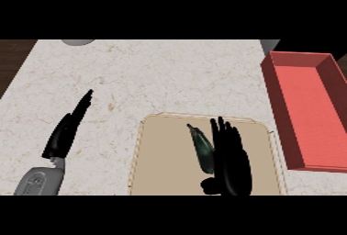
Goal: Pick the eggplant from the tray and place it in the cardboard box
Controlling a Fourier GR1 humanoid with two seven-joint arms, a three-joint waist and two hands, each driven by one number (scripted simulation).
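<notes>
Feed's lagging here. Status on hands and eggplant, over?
Left hand open, at counter's left. Right hand open, fingers alongside eggplant on tray. Nothing between tray and red box.

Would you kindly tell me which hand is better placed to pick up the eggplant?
The right hand: it sits over the tray beside the eggplant, nearer the red box. The left hand is off the tray.
</notes>
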